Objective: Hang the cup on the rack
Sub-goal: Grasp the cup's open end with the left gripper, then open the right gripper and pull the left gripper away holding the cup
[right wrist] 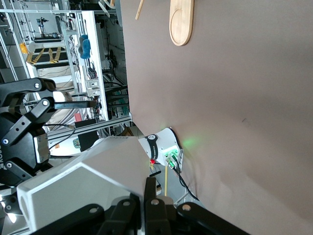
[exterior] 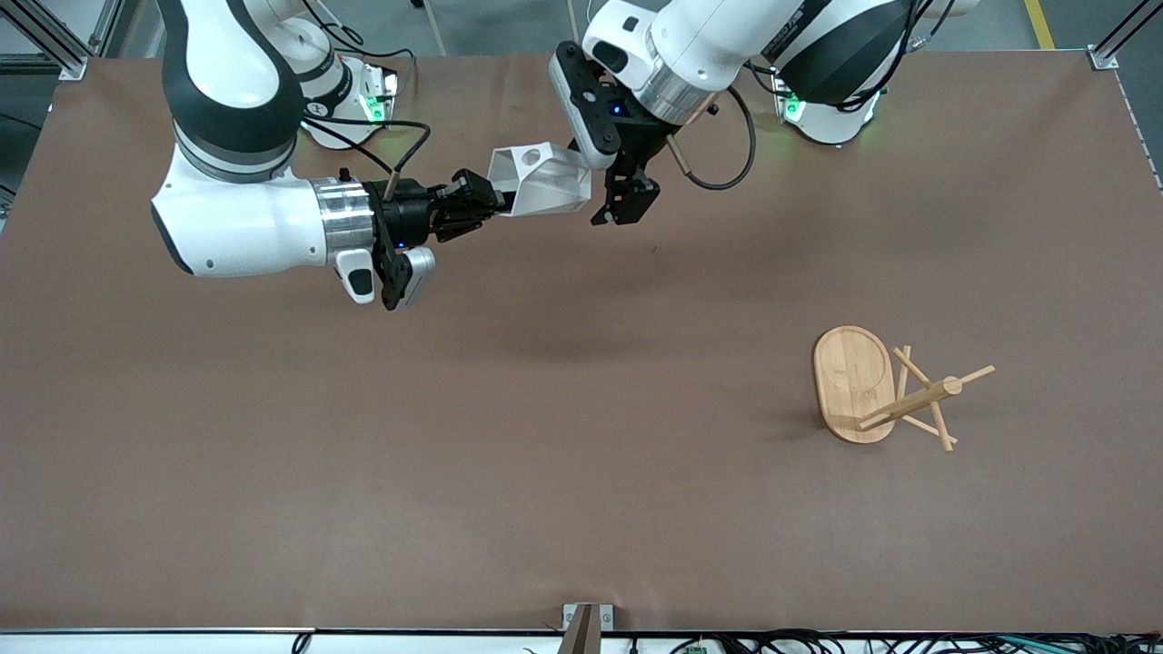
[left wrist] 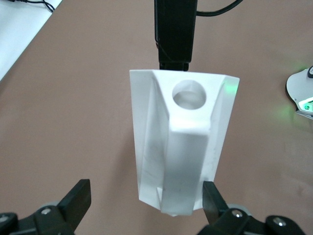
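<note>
the right gripper [exterior: 486, 204] is holding the cup [exterior: 541, 180] up over the table [exterior: 563, 436], jaws clenched on one end, the cup's long axis pointing toward the left gripper [exterior: 627, 195]. that gripper is hanging just beside the cup's other end, jaws spread wide and not touching. the handle with its round hole is facing the left wrist camera. the rack [exterior: 886, 386] is standing upright on its base, well apart, toward the left arm's end. the cup's mouth is hidden.
</note>
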Robot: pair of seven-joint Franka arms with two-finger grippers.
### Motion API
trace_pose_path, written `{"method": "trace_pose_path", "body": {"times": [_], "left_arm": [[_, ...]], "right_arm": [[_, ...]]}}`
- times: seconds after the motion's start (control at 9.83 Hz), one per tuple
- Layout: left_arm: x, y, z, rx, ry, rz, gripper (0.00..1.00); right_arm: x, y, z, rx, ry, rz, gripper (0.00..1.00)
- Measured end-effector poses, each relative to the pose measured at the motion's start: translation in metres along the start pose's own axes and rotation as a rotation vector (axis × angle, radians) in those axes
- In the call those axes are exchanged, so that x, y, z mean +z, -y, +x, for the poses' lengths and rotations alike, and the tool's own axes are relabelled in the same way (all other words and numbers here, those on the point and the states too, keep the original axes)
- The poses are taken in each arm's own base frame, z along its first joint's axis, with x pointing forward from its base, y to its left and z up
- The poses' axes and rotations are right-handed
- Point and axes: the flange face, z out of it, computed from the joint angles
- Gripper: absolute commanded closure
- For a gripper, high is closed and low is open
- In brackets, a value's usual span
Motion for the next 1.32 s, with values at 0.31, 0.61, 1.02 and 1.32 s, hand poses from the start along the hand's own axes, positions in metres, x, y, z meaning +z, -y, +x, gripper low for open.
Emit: {"method": "trace_pose_path", "body": {"times": [0.31,0.61,1.02,1.32], "left_arm": [[0.001,-0.002,0.001,0.008,0.001,-0.003,0.00],[0.002,-0.010,0.004,0.020,0.001,-0.006,0.00],[-0.002,-0.010,0.005,0.022,-0.006,-0.003,0.00],[-0.007,-0.013,0.002,0.030,0.027,-0.015,0.00]], "right_arm": [[0.008,-0.006,0.004,0.000,0.002,0.057,0.98],[0.021,-0.001,0.006,0.004,0.004,0.109,0.98],[0.021,-0.001,0.007,0.009,0.000,0.126,0.97],[0.019,-0.001,0.009,0.019,-0.010,0.163,0.97]]}}
